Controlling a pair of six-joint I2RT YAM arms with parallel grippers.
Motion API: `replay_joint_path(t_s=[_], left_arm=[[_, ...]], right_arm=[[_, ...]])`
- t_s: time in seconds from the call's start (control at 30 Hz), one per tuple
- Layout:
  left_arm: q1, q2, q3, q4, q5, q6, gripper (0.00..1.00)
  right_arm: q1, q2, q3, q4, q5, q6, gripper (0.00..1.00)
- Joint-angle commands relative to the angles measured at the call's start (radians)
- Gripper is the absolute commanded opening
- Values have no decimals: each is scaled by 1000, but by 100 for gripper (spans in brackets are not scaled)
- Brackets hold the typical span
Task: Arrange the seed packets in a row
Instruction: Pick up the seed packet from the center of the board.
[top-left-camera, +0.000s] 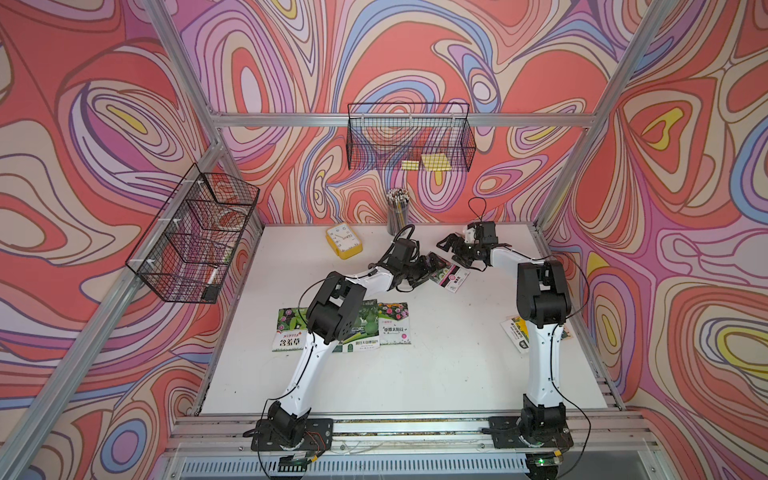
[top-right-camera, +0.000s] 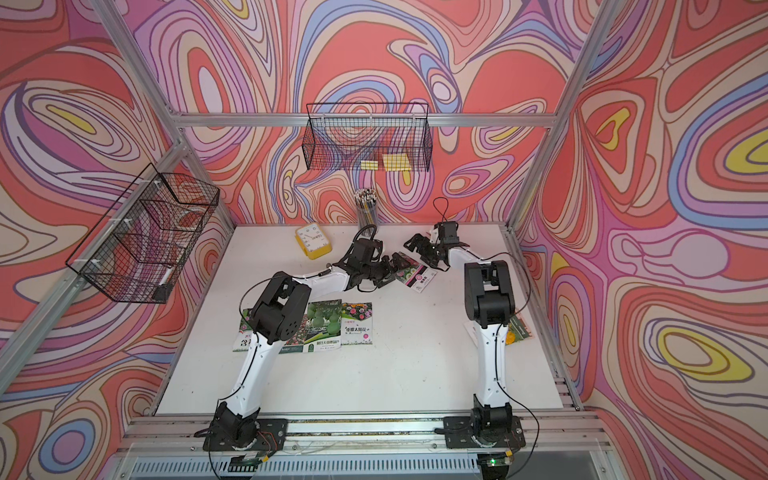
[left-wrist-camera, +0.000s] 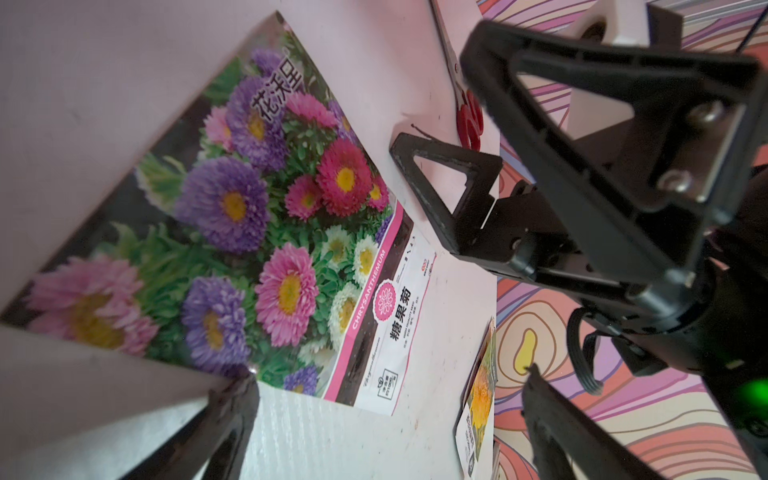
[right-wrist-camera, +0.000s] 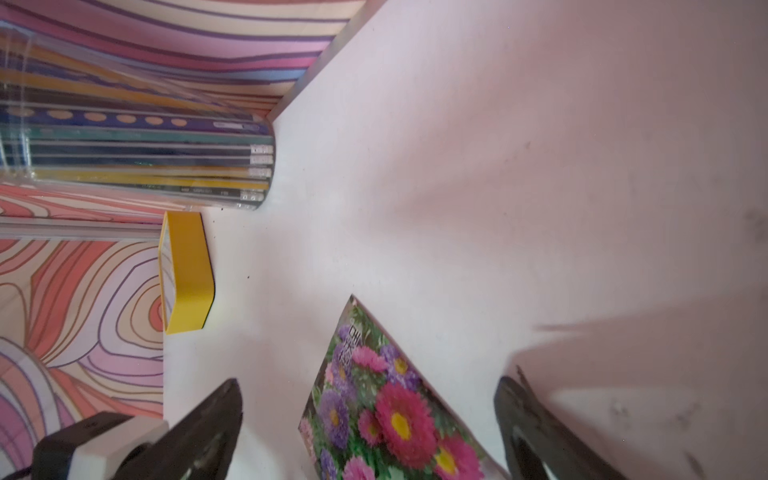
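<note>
Chrysanthemum seed packet (top-left-camera: 454, 277) lies flat at the upper middle of the table (top-left-camera: 415, 374), its long axis slanting from upper left to lower right. My left gripper (left-wrist-camera: 384, 390) straddles its left end and my right gripper (right-wrist-camera: 370, 390) hovers just beside it. Both are spread wide and empty.

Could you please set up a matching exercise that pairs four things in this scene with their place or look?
Things:
1. clock
2. pencil cup
3. sticky notes
4. chrysanthemum packet

Descriptions:
a. in the back basket
b. lying face up, flowers showing
c. upright, see-through
d. white face, yellow case

Pairs: 1-d; 2-c; 3-a; 4-b
</note>
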Motion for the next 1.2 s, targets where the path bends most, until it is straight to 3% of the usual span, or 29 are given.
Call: replay_joint_path(t_s=[0.0,0.2,0.5,0.57,0.77,0.87,0.97,1.07,1.13,1.17], left_arm=[[-2,67,-4,-123,-11,4,99],[-6,63,-9,-124,7,7,99],[-6,6,-41,-152,27,49,99],[-5,-7,-68,-139,27,48,98],[-5,-40,-107,-135,26,55,96],[-5,-62,-116,-152,23,72,96],[-5,-97,-137,-170,21,98,96],[-5,-144,-178,-172,28,117,96],[-5,-179,-211,-168,40,131,96],[-5,-200,-230,-167,50,144,96]], right_arm=[[4,-22,-144,-18,-84,62,95],[2,-117,-322,49,-179,86,94],[0,-178,-425,123,-274,128,86],[-1,-199,-448,118,-248,120,84],[-19,-263,-516,116,-171,99,53],[-20,-301,-533,74,-125,59,50],[-21,-340,-562,61,-110,32,40],[-20,-383,-612,89,-132,17,22],[-20,-407,-649,116,-146,14,3],[-21,-418,-668,136,-162,12,0]])
